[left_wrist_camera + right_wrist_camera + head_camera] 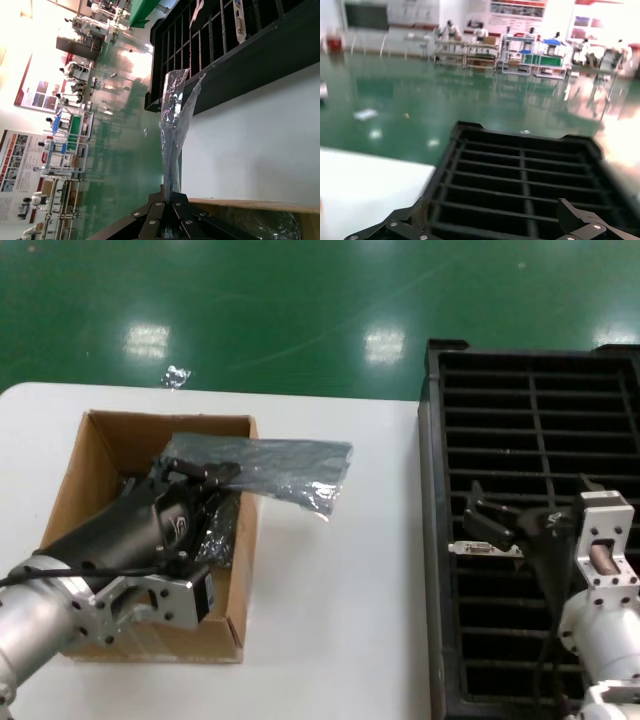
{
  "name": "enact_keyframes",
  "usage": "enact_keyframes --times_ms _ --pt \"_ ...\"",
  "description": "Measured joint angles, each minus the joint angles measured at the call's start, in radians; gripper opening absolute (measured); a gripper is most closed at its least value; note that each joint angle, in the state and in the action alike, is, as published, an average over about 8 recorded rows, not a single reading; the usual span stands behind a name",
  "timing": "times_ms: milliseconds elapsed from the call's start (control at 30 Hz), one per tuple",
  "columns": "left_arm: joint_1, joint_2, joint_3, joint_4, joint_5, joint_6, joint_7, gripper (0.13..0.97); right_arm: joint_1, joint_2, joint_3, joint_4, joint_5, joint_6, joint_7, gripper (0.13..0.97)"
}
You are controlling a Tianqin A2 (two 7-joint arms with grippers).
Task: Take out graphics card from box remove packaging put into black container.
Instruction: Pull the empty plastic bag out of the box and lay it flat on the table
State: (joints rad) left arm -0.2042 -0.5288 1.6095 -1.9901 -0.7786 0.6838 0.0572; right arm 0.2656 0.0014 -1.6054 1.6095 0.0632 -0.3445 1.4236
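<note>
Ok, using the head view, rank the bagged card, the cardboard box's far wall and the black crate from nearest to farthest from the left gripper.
1. The packaging, pinched in the left gripper and sticking out over the box's right wall.
2. The far wall of the box, just beyond the gripper.
3. The black container, across the white table on the robot's right, where the right gripper hangs open.

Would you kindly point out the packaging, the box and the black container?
packaging [275,465], head view, middle of the bag.
box [72,475], head view, left cardboard wall.
black container [430,540], head view, left rim.
</note>
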Motion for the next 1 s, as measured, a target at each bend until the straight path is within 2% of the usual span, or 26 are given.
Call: enact_keyframes --times_ms 133,200,333,467,633,733,833,1000 --pt "0.0 0.0 0.0 0.0 0.0 0.0 0.0 0.139 0.029 -0.001 -0.026 -0.06 -0.042 0.039 0.184 0.877" --pt "0.0 0.002 0.0 -0.001 0.002 0.003 -0.003 0.139 0.04 -0.001 -0.032 -0.075 -0.072 0.041 0.258 0.886" --pt "-0.005 0.024 0.003 -0.006 0.02 0.031 -0.031 0.139 0.047 -0.001 -0.035 -0.084 -0.086 0.038 0.304 0.924" --pt "-0.017 0.084 0.015 -0.007 0.072 0.079 -0.085 0.139 0.044 -0.001 -0.029 -0.081 -0.035 0.041 0.242 0.952" --pt "-0.04 0.201 0.057 0.028 0.174 0.104 -0.13 0.139 0.04 -0.001 -0.024 -0.079 0.017 0.045 0.18 0.961" --pt "-0.053 0.269 0.096 0.074 0.237 0.082 -0.123 0.139 0.04 -0.001 -0.022 -0.078 0.035 0.046 0.16 0.966" --pt "-0.065 0.321 0.142 0.135 0.291 0.03 -0.088 0.139 0.039 -0.001 -0.021 -0.078 0.046 0.046 0.148 0.966" --pt "-0.073 0.374 0.207 0.244 0.347 -0.078 -0.015 0.139 0.039 -0.001 -0.02 -0.078 0.056 0.047 0.137 0.966"
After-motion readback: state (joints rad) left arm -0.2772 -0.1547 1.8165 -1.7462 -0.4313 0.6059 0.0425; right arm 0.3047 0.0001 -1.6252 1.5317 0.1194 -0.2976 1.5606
